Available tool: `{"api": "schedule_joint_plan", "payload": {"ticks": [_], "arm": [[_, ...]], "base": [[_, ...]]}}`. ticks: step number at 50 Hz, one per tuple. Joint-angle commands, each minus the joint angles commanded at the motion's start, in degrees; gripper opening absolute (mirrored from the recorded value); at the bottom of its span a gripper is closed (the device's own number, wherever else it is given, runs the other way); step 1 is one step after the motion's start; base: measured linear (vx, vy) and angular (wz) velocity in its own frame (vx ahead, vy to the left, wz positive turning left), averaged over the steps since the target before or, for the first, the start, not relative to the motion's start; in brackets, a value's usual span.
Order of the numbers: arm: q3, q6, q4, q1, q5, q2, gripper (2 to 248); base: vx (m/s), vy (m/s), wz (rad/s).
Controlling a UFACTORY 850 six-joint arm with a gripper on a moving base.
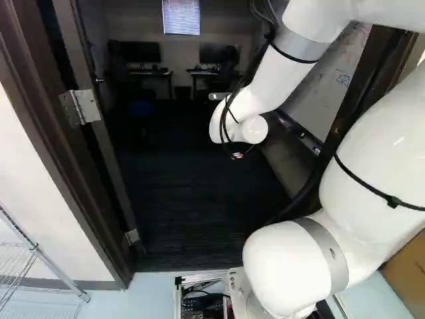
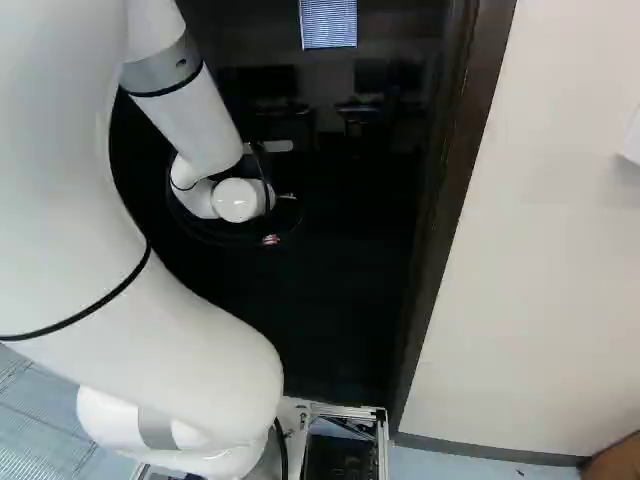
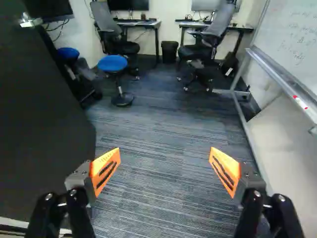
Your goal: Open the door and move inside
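We've got dark, striped carpet point(image 3: 158, 134) inside the doorway and pale blue flooring point(image 1: 149, 296) at the threshold. Room has desks point(image 3: 136, 23) along the far wall, office chairs point(image 3: 116, 37), a blue-topped stool point(image 3: 113, 63), a black bin point(image 3: 169, 51) and a whiteboard point(image 3: 292, 39) opposite the door side. Our door point(image 3: 44, 119) stands open at the left of the left base view, beside the gripper point(image 1: 237, 155) in the wrist view. Its panel points into the room from the hinges point(image 1: 80, 107); long axis upright (the base views tilt it a bit). Looks flat, dark and plain, with a silver handle point(image 3: 29, 21) near its far edge. Our gripper point(image 3: 165, 168) has its fingers wide apart, orange pads point(image 3: 106, 171) facing each other, nothing clamped, carpet visible between.
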Motion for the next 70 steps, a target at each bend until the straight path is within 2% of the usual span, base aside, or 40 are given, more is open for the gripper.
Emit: {"api": "schedule_joint_plan", "payload": {"ticks": [28,70], "arm": [[0.0,0.0,0.0,0.0,0.0,0.0,247],[0.0,0.0,0.0,0.0,0.0,0.0,247]], "base": [[0.127,0.005,-0.006],[0.183,0.047,-0.016]]}}
